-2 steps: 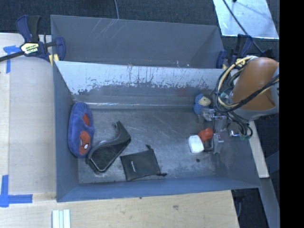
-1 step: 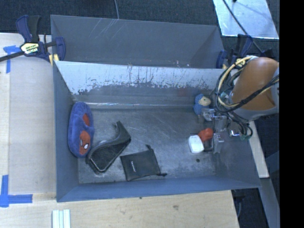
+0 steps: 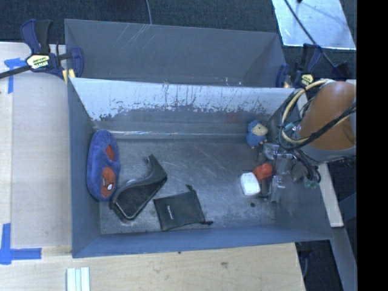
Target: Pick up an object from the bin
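Observation:
My gripper point(image 3: 276, 185) is low at the right end of the bin, close to the right wall. A small white block point(image 3: 249, 183) lies on the floor just to its left, touching or nearly touching it. A small red-orange piece point(image 3: 262, 171) sits right above the white block, against the gripper's left side. A little blue and tan figure point(image 3: 256, 131) rests by the back wall, just behind the gripper.
At the left end lies a blue plush slipper with red patches point(image 3: 102, 164). A black curved shoe-like thing point(image 3: 140, 190) and a flat black pouch point(image 3: 179, 209) lie near the front left. The arm's orange cover and cables hang over the right rim.

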You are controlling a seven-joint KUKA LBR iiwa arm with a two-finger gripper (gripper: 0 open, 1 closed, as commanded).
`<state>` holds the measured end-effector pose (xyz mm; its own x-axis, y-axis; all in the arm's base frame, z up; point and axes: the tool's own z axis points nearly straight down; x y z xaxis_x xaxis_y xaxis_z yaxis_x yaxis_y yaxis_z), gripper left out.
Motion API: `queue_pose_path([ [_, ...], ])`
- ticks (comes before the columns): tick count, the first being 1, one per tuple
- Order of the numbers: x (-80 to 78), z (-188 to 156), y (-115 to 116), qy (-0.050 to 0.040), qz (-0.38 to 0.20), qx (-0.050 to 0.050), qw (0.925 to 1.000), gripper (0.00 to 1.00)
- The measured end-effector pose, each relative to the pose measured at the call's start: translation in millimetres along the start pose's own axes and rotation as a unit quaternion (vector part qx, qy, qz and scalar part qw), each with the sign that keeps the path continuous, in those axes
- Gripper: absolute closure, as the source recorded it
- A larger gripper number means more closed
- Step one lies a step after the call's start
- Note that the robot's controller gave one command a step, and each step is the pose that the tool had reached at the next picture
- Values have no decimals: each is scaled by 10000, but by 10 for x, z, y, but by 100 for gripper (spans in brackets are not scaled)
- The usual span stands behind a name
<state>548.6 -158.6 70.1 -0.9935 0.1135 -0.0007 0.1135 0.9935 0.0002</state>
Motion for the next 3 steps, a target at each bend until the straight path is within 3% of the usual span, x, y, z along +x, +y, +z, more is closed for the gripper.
queue_pose_path([
  [1, -5, -1, -2, -5, -7, 1, 10000, 0],
  [2, -16, -13, 4, -20, -11, -1, 10000, 100],
  [3, -36, -431, -1, -40, -16, 8, 10000, 100],
])
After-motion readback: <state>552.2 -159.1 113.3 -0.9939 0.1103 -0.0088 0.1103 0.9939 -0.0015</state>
